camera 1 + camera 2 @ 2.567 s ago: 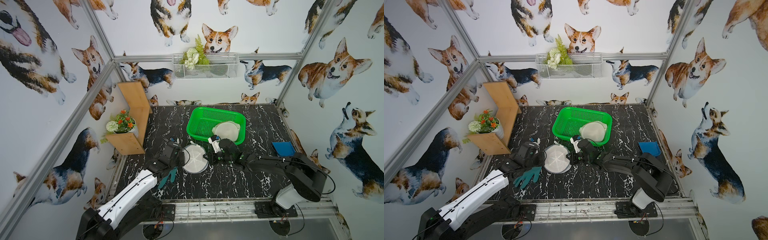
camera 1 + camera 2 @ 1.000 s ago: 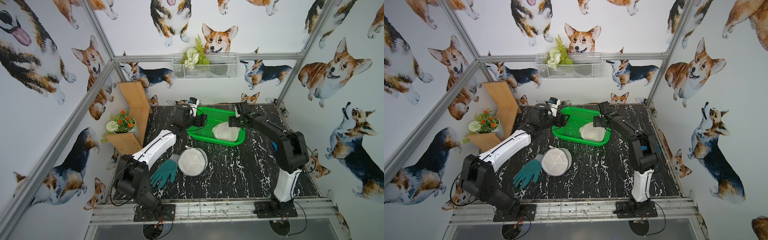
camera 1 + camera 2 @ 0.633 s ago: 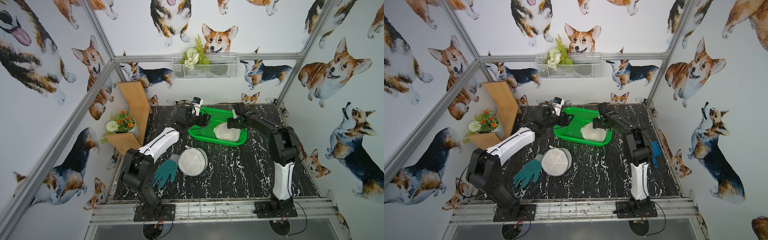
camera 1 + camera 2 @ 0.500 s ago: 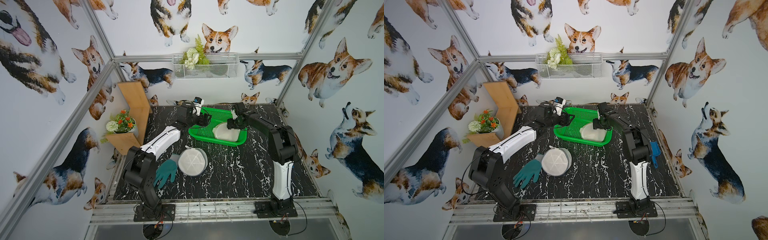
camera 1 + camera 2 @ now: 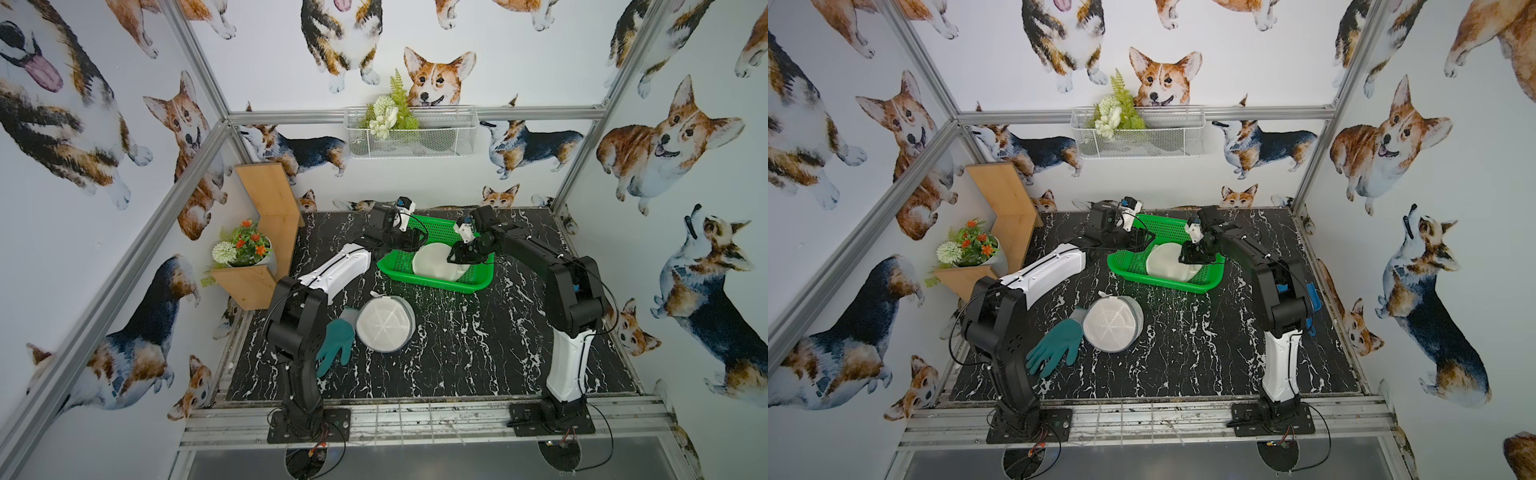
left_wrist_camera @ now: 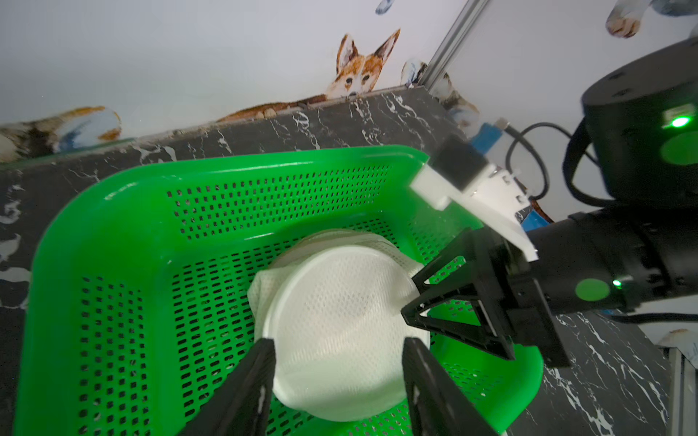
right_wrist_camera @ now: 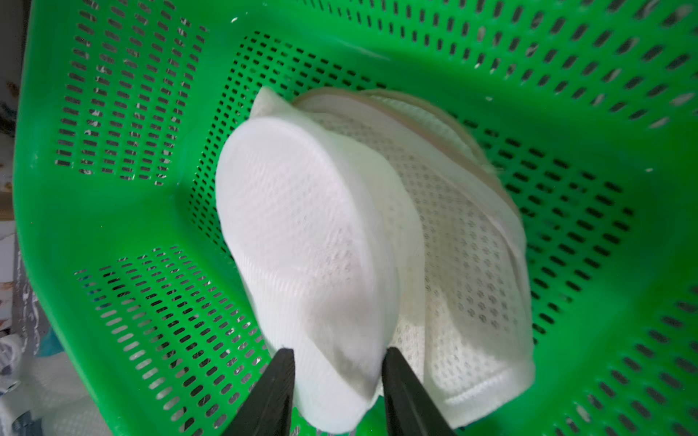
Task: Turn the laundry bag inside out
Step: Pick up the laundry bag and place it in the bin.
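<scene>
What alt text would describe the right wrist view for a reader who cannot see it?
The right hand has its two black fingers on either side of the edge of a white mesh laundry bag. The bag lies in a green perforated basket.

glove (image 5: 335, 345): teal, on table | flower pot (image 5: 245, 251): on wooden shelf (image 5: 266, 216)

Green perforated basket (image 5: 432, 281), white mesh laundry bag (image 6: 340, 324), teal glove (image 5: 1054, 347), black white-veined marble tabletop (image 5: 457, 357), corgi-print walls (image 5: 124, 124)
</scene>
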Action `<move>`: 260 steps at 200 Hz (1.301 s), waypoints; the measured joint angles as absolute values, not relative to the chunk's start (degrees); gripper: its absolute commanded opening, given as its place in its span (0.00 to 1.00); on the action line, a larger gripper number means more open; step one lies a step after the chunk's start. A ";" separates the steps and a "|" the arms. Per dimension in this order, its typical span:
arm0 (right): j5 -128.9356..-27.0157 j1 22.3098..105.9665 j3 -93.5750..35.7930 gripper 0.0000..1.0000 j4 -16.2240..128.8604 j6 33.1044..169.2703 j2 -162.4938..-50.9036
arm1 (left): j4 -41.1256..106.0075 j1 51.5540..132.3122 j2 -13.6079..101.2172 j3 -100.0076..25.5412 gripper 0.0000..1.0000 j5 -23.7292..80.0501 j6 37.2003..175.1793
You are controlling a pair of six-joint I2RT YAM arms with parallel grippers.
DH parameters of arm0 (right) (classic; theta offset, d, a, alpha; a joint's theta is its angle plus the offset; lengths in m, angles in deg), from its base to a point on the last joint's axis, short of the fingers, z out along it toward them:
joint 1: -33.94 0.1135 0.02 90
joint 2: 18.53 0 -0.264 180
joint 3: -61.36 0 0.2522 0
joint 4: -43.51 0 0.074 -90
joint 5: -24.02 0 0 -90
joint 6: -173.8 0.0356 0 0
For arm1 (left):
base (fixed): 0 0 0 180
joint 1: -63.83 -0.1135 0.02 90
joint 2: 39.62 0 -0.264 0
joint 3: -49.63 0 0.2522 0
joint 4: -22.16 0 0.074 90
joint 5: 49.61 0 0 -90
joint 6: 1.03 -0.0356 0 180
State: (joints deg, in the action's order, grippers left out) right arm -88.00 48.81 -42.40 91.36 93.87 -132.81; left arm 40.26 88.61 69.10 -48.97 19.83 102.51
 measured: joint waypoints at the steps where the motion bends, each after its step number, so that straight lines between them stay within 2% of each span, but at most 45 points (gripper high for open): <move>1: -88.17 48.81 -42.29 0.41 91.29 93.87 -132.79 | 40.31 88.61 69.21 -49.03 0.56 19.79 102.60; 44: -93.68 48.81 -37.92 0.36 85.04 98.02 -132.33 | 40.37 88.78 74.13 -49.05 0.53 17.58 106.16; 79: -96.65 48.81 -33.39 0.33 76.25 104.42 -131.72 | 39.08 88.70 77.50 -48.46 0.45 16.16 108.94; 118: -97.05 48.81 -28.10 0.43 65.72 113.63 -131.17 | 39.08 88.72 81.21 -49.47 0.34 15.99 110.23; 160: -91.84 48.83 -26.09 0.54 60.97 120.10 -131.20 | 39.63 88.70 83.55 -50.76 0.30 16.03 110.62; 180: -89.90 48.98 -26.70 0.55 60.54 120.99 -132.07 | 40.33 88.70 84.36 -51.74 0.30 16.16 110.64; 203: -89.61 49.71 -27.82 0.45 60.47 121.30 -133.32 | 40.94 88.70 84.64 -51.94 0.30 16.23 110.73; 237: -91.19 50.54 -29.04 0.13 58.74 122.63 -134.39 | 41.40 88.72 84.91 -52.51 0.30 16.53 110.79; 250: -91.52 50.54 -29.04 0.06 57.98 123.35 -134.02 | 41.94 88.74 84.88 -52.86 0.29 16.80 110.77; 260: -91.54 50.54 -29.04 0.03 57.91 123.90 -133.21 | 42.82 88.87 84.58 -53.36 0.31 17.52 110.71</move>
State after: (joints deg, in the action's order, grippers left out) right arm -91.54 50.54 -29.04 57.91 123.90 -133.21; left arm 42.82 88.87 84.58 -53.36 17.52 110.71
